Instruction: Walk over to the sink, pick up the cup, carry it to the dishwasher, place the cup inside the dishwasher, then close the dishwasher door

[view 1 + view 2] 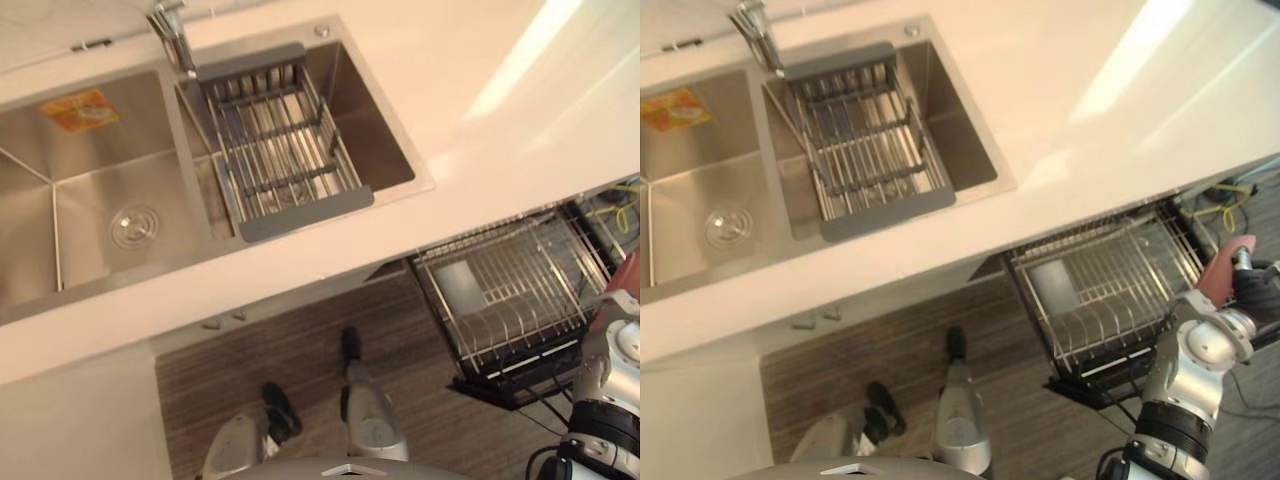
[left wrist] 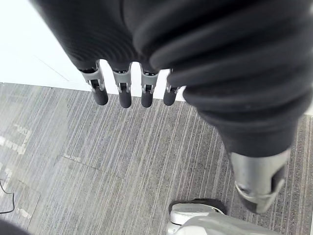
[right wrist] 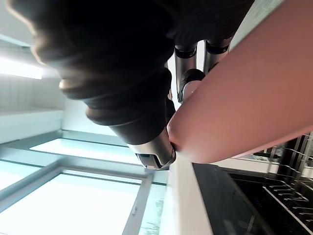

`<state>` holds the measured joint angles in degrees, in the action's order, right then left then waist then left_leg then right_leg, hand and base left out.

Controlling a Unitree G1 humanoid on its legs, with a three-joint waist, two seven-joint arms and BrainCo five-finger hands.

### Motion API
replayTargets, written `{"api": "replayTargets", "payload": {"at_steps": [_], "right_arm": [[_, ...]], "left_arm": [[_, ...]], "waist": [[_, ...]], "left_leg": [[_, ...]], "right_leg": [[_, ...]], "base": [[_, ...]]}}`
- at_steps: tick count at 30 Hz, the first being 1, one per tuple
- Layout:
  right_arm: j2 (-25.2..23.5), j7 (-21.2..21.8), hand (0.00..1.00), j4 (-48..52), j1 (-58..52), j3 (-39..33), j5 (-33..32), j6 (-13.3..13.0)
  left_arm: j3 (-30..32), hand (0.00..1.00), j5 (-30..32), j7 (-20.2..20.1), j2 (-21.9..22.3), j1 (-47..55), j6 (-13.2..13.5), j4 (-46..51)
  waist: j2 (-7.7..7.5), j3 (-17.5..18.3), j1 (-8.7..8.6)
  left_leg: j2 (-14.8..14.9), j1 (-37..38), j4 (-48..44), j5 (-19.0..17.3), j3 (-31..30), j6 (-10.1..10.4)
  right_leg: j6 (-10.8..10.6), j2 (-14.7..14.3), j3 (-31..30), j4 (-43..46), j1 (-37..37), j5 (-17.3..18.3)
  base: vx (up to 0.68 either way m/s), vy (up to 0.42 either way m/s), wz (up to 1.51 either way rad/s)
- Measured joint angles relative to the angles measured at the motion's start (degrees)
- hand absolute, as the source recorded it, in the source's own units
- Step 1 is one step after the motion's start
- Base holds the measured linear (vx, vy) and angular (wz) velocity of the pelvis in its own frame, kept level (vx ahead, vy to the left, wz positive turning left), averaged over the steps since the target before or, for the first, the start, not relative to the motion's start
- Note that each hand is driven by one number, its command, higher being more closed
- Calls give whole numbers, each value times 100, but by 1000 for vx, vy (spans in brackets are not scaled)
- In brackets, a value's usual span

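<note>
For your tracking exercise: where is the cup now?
In the right eye view, the cup sits in the right hand, far right, beside the dishwasher rack.

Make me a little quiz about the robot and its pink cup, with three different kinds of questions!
1. Which hand holds the pink cup? A) the left hand B) the right hand C) neither
2. Fill in the word: the dishwasher rack below the counter is pulled ___.
3. True or false: the left hand is holding something.

Key: 1 is B, the right hand's fingers and thumb curl round the cup. 2 is out. 3 is false, its straight fingers hang over the floor with nothing in them.
</note>
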<state>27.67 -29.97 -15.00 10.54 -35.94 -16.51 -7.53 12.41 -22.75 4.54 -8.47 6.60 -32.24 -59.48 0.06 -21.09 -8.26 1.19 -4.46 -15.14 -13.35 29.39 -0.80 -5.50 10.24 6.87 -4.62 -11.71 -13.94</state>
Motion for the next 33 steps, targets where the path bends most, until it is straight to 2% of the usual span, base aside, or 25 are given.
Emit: {"api": "replayTargets", "payload": {"at_steps": [2,7,11,20,28,31,33], "right_arm": [[11,-59,100,-27,147,3,-1,0],[405,-81,100,-504,575,352,-6,5],[701,-144,100,-946,847,439,-5,40],[1511,-133,100,-2035,1460,678,81,183],[2161,12,100,-2706,1756,1223,364,746],[2337,284,100,-2968,1914,1340,743,952],[2459,495,100,-3163,1928,1417,813,1115]], "left_arm": [[-111,0,-107,-27,0,-66,-5,52],[-348,0,-475,7,3,-227,-94,44],[-561,0,-573,1,13,-331,-188,38],[-1036,0,-655,4,5,-547,-257,24],[-1517,0,-1127,9,-8,-645,-299,-58],[-1667,0,-1318,-5,-36,-699,-300,-193],[-1721,0,-1314,-62,-42,-697,-301,-193]], "waist": [[105,-156,-1],[345,-446,19],[538,-549,40],[836,-679,62],[1099,-736,74],[1138,-728,91],[1146,-723,161]], "left_leg": [[-20,-90,-40,-2,-48,-25],[-110,-337,-49,29,-170,-115],[-206,-537,41,108,-270,-187],[-401,-860,241,248,-270,-277],[-479,-1043,263,274,-263,-298],[-554,-1167,355,357,-255,-323],[-559,-1197,357,368,-255,-325]], "right_leg": [[-25,24,2,0,-61,-38],[-43,87,-17,1,-298,-96],[-103,157,-2,2,-493,-150],[-159,285,-123,2,-919,-278],[-176,323,-288,2,-1187,-327],[-167,370,-315,2,-1372,-365],[-149,372,-314,1,-1410,-379]], "base": [[-38,3,2],[-29,13,2],[-8,6,11],[10,7,1],[28,-18,-6],[0,0,0],[11,-17,1]]}}
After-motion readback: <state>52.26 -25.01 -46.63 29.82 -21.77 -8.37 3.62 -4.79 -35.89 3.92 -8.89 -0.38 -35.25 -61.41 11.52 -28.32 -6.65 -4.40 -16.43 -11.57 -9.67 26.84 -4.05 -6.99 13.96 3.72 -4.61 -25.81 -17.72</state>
